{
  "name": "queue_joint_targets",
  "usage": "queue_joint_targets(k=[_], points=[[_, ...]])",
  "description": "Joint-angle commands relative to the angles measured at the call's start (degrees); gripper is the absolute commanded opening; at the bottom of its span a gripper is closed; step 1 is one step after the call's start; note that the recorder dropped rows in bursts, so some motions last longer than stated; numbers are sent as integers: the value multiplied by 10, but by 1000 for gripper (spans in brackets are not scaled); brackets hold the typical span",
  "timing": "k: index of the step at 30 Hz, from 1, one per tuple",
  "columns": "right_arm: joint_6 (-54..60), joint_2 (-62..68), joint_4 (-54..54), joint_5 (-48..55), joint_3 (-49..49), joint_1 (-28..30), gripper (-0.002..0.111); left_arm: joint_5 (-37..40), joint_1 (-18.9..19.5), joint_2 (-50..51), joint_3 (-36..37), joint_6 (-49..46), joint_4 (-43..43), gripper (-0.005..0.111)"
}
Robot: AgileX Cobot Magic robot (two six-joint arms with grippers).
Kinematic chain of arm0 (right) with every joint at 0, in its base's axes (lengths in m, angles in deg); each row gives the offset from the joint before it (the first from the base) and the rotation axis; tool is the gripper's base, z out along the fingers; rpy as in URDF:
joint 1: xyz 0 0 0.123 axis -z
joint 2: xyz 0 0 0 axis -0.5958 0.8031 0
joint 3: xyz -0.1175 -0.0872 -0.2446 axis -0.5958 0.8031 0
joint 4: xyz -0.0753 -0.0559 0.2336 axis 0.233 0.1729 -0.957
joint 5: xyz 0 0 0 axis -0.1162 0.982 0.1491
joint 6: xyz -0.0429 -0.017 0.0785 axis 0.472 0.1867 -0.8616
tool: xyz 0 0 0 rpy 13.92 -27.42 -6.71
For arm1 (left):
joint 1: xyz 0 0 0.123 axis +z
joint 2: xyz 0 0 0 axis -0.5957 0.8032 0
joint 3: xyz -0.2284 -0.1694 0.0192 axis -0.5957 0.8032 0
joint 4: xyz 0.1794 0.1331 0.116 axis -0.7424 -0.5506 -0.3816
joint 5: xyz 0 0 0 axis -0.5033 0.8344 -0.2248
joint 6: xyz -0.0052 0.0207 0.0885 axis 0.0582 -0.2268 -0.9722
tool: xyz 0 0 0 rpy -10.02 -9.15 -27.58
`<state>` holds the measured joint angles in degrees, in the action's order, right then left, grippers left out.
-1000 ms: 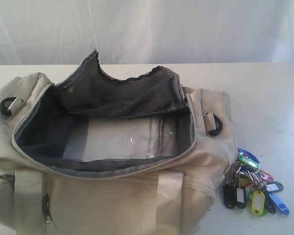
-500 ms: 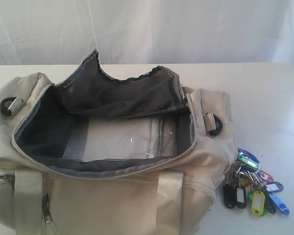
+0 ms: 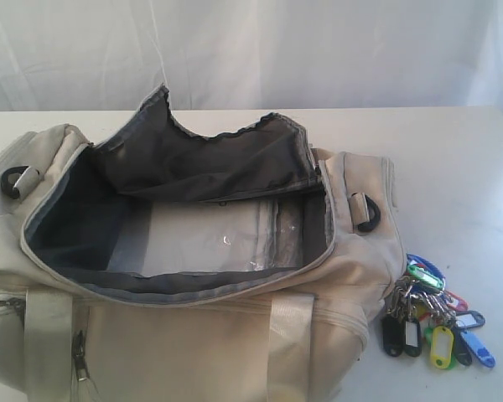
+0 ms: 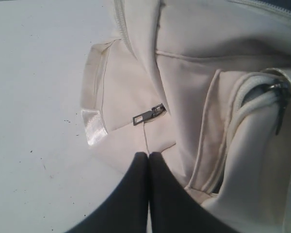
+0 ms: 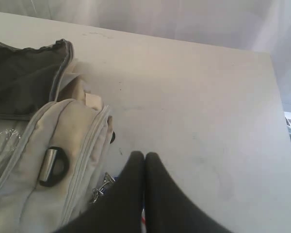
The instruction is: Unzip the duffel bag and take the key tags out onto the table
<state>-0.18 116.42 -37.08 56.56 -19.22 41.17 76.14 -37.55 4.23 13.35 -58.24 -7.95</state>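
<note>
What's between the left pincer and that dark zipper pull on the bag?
Only the duffel bag's own cream fabric, seen in the left wrist view; nothing else lies between the left pincer and the zipper pull.

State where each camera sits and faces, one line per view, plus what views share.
Exterior: off the arms, looking down into the open bag, key tags beside it on the table; no robot part shows.
Left wrist: on the left arm, looking past the shut left claw at the bag's side and a zip pull.
Right wrist: on the right arm, looking past the shut right claw at the bag's end and D-ring.
Shared: bag and table in all three.
</note>
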Motion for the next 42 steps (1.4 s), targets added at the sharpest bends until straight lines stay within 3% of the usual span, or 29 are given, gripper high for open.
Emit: queue_joint_targets(k=[1, 6, 36, 42], points=[[0, -3, 0, -7, -4, 1, 0, 1, 8, -3, 2, 7, 3, 0], [0, -3, 0, -7, -4, 1, 0, -1, 38, -3, 2, 7, 0, 0], [0, -3, 0, -7, -4, 1, 0, -15, 38, -3, 2, 5, -9, 0], [0, -108, 3, -7, -4, 13, 0, -15, 38, -3, 2, 5, -9, 0]])
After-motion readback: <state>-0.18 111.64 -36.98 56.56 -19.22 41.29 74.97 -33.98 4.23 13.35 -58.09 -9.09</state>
